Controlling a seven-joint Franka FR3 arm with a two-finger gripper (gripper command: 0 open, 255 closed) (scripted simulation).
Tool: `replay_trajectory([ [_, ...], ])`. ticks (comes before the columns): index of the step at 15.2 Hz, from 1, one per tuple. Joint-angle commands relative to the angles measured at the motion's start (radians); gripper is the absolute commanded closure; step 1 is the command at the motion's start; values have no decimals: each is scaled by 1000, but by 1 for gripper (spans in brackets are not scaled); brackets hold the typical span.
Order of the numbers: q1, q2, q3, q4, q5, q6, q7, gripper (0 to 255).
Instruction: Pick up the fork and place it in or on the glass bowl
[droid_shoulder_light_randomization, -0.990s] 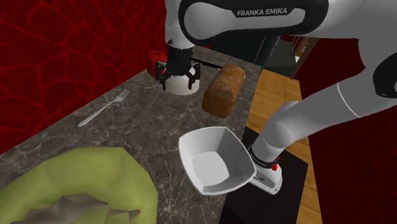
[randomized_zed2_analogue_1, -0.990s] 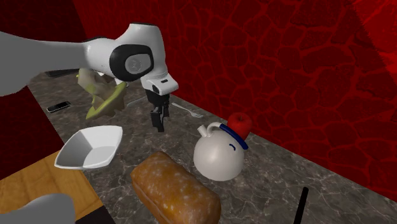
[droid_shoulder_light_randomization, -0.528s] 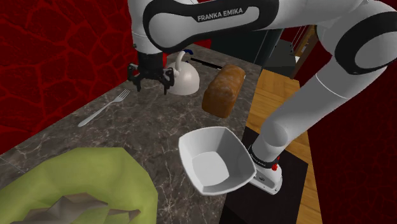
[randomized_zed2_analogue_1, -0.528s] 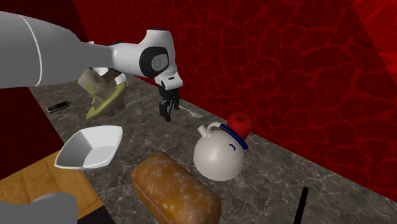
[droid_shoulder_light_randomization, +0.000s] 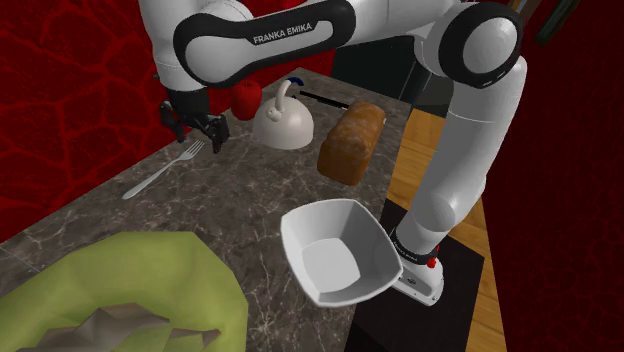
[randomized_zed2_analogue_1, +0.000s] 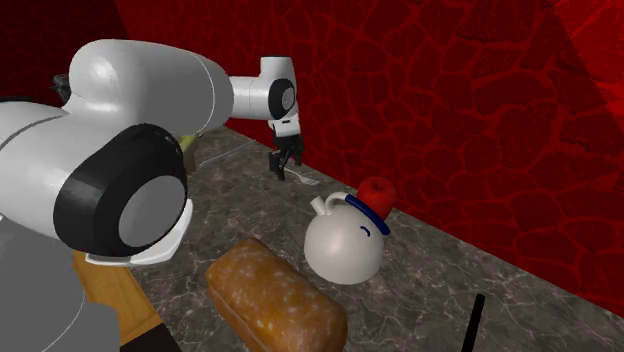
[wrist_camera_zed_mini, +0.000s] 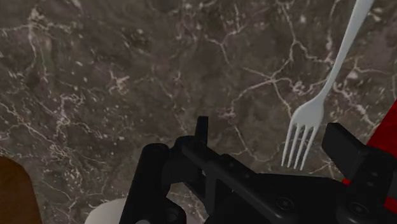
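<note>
Dark marble counter (droid_shoulder_light_randomization: 250, 190), arm (droid_shoulder_light_randomization: 270, 40) stretched far out, gripper (droid_shoulder_light_randomization: 195, 135) pointing down, spread over the fork (droid_shoulder_light_randomization: 160, 177) tines

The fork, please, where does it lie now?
Shoulder view: the fork lies on the counter's left side, tines by the tool, left of the jug.

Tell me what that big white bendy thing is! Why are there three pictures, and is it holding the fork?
The big white thing is a robot arm. The black claw at its end is its gripper. Two pictures come from cameras standing near the counter, one of them beside the robot. The third comes from a camera on the robot's hand, looking down past its two fingers. On the dark stone counter lie a fork, a white bowl, a loaf of bread, a round white jug and a lumpy green thing. Nothing is held: the gripper is open and hovers over the fork's prongs without touching them.
</note>
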Motion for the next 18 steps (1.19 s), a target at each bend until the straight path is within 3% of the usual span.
replay_trajectory([
  [1,44,88,-24,89,-61,-22,97,0],
  [4,123,225,-74,249,-134,-65,208,0],
  [12,119,249,-89,181,-154,22,223,0],
  [18,119,249,-89,181,-154,22,223,0],
])
